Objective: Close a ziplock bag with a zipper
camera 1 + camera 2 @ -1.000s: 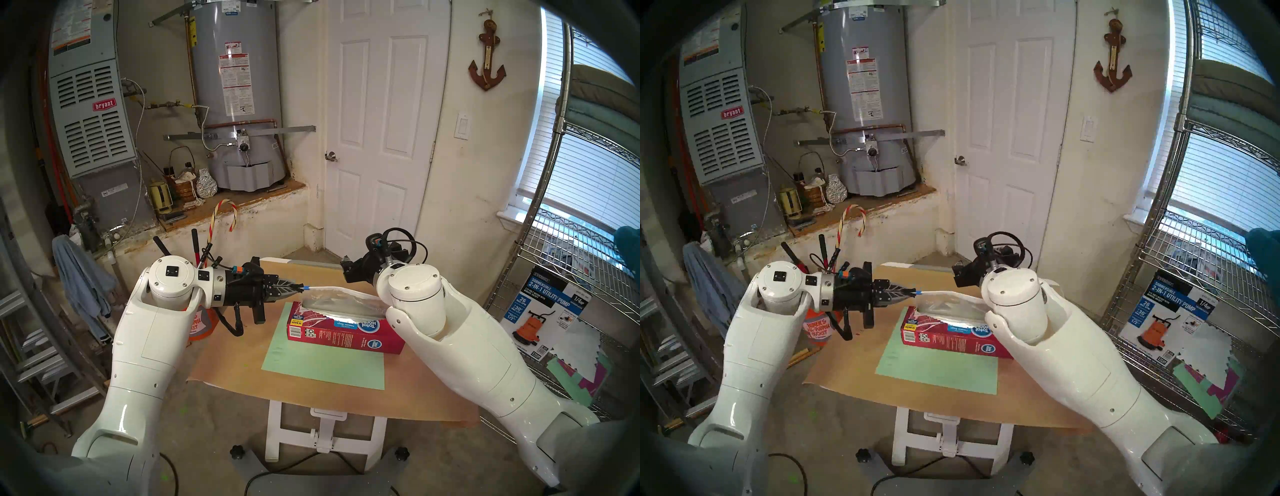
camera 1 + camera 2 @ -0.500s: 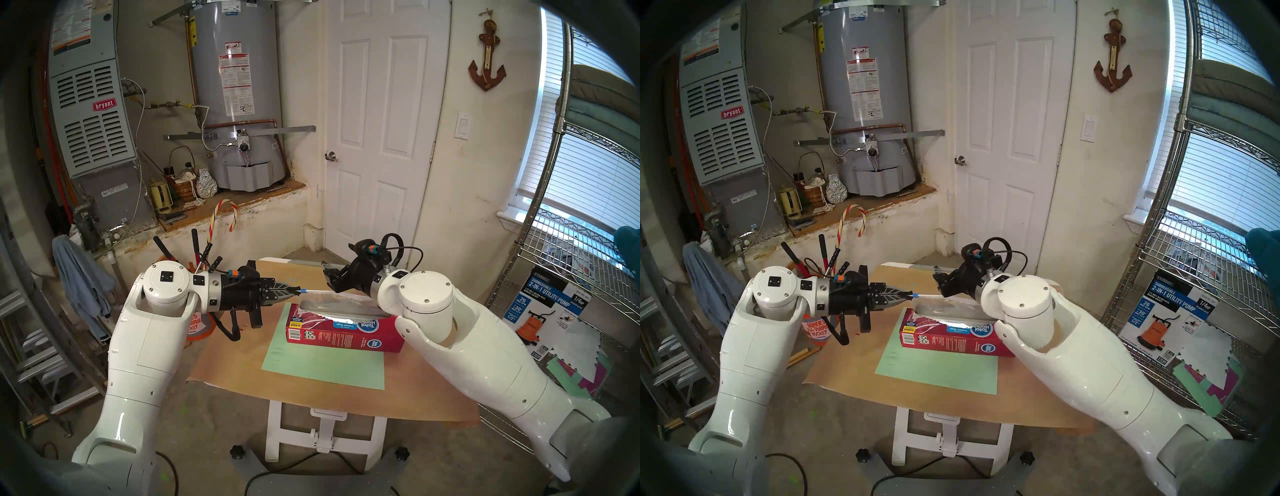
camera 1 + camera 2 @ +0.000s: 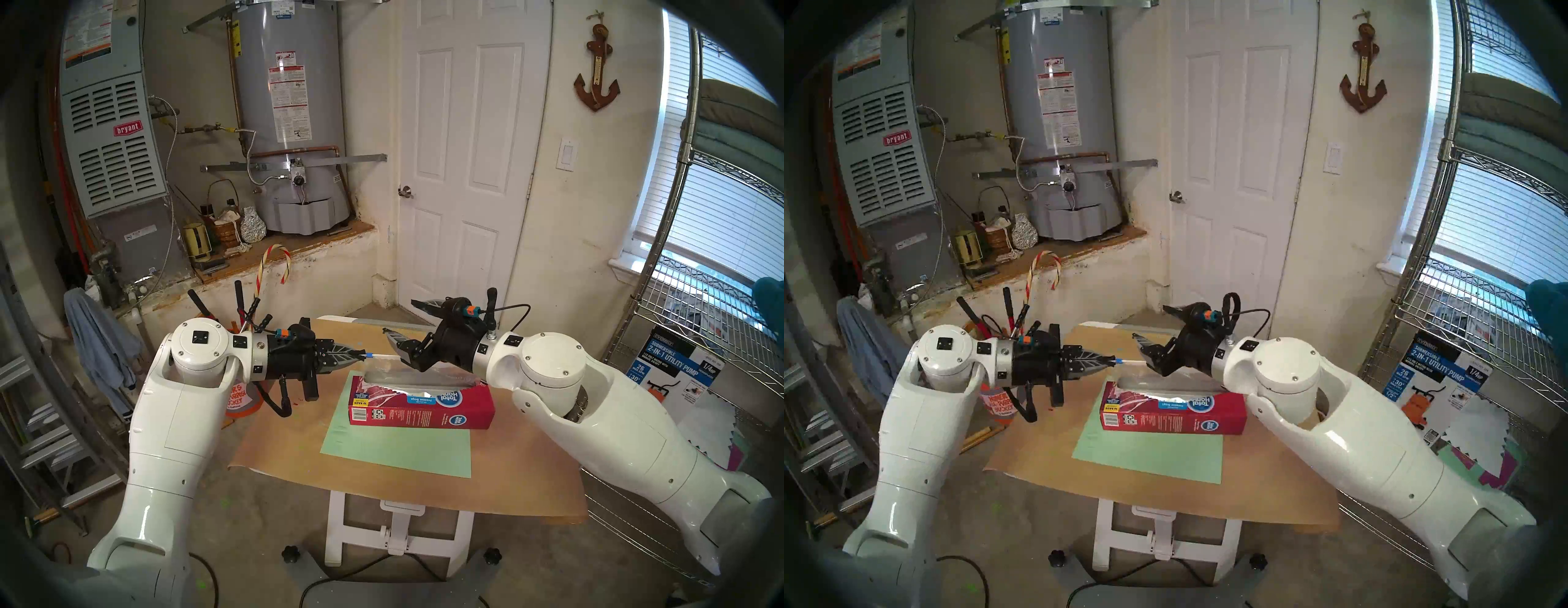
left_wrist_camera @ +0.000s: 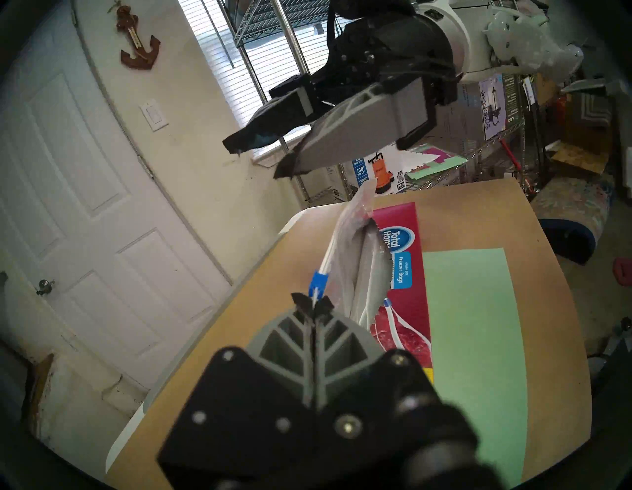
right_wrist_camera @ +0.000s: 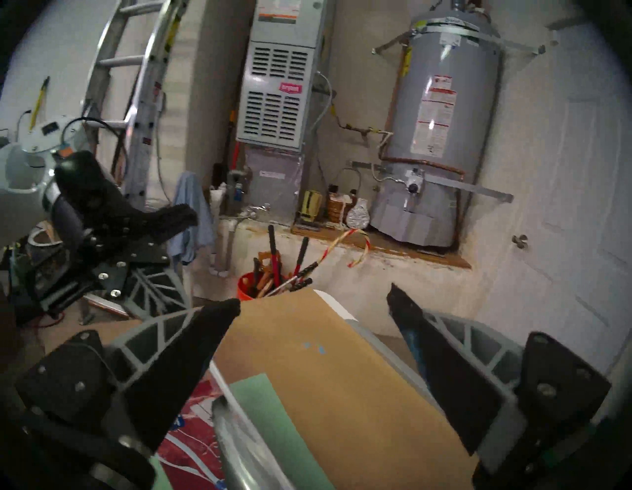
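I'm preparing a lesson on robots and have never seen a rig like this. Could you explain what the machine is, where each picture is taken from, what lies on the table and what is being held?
This is a robot with two white arms, each ending in a two-fingered end effector. Two pictures come from cameras on its head, looking down at the table. The other two come from a camera on each wrist, looking along that arm's own fingers.

On the paper-covered table lie a green sheet and a red box of freezer bags. A clear ziplock bag sticks out of the box.

The left end effector is shut on the bag's white top strip, right beside the blue zipper. The right end effector hangs open above the bag, holding nothing.
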